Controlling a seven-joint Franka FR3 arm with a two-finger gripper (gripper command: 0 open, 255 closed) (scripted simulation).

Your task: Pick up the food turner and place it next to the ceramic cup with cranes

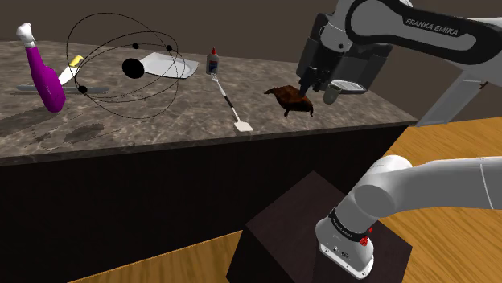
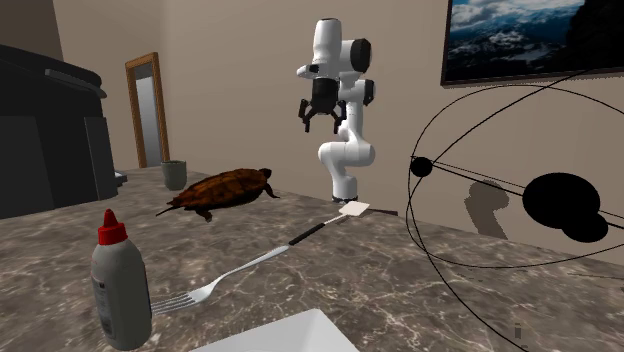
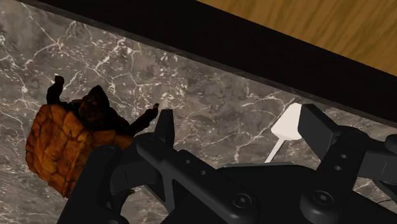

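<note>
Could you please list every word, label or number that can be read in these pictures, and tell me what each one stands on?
"FRANKA EMIKA": on the upper link of the white arm, seen in the shoulder view.
Glue bottle on the counter: its label is too small to read.
Framed picture on the wall: a landscape, no text.
Nothing else readable.

On the bench (image 1: 145,133) I count one food turner (image 1: 228,102), one brown turtle (image 1: 290,100), one grey bottle (image 1: 212,61) with a red cap, one purple spray bottle with a white top, one white plate (image 1: 170,66) and one wire globe (image 1: 133,68) that carries several black balls. There is also one greyish cup (image 2: 174,175) on it, and one framed picture (image 2: 530,40) hangs on the wall (image 2: 230,60).
</note>
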